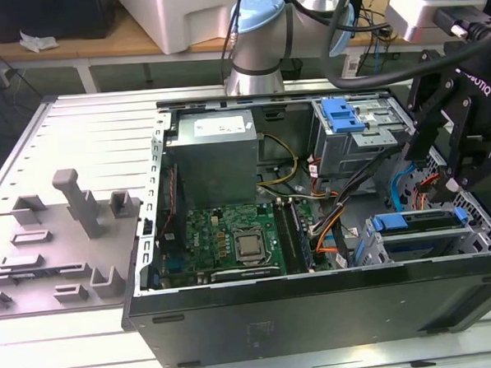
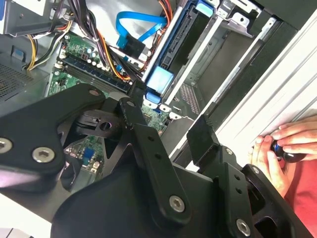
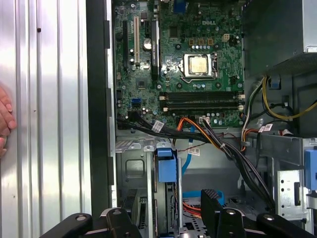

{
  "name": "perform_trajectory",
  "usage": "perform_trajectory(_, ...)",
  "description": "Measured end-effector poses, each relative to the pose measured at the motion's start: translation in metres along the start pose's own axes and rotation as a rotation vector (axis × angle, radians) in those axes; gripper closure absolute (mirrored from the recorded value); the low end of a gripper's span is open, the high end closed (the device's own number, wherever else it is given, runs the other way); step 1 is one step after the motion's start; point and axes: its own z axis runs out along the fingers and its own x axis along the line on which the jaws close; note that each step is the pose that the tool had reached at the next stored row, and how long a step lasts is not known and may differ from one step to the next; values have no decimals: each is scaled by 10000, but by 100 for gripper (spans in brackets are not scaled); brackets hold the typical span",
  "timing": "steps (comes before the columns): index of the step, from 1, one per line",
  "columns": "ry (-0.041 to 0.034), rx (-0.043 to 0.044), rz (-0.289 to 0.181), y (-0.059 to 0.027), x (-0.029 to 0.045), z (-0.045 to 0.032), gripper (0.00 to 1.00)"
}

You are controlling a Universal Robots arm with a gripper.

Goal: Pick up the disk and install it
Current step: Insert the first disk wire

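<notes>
Inside the open computer case point(image 1: 318, 312), the disk point(image 1: 425, 224) is seen slotted on its edge in the drive cage point(image 1: 373, 251). The tool point(image 1: 436, 174) is held just above it, spread open, and nothing is gripped by it.

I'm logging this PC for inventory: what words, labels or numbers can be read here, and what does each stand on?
No text is quoted below.
White sticker on the grey metal box: print too small to read.
Motherboard: a white maker's mark and tiny markings, not read off.
End effector: white lettering on its black body, partly hidden, not read off.
Cable tags: unreadable.
</notes>
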Motion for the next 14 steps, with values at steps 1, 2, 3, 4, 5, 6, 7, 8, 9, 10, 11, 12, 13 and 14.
perform_trajectory(1, -1, 0, 0, -8, -1, 0, 38)
perform_trajectory(2, -2, 1, 0, -15, -2, 1, 38)
perform_trajectory(3, -1, 0, 1, -27, -3, 0, 38)
perform_trajectory(4, -1, 0, 4, -40, -5, 1, 38)
perform_trajectory(5, -2, 0, 9, -48, -7, 1, 38)
perform_trajectory(6, -1, 0, 24, -55, -10, 1, 38)
perform_trajectory(7, -2, 1, 42, -61, -14, 1, 38)
perform_trajectory(8, -3, 2, 76, -68, -24, 3, 38)
perform_trajectory(9, -2, 3, 115, -71, -35, 3, 38)
perform_trajectory(10, -4, 3, 145, -73, -45, 4, 38)
perform_trajectory(11, -6, 4, 191, -78, -61, 6, 38)
perform_trajectory(12, -6, 6, 236, -84, -77, 7, 38)
perform_trajectory(13, -8, 6, 267, -88, -88, 9, 38)
perform_trajectory(14, -7, 7, 293, -92, -97, 9, 38)
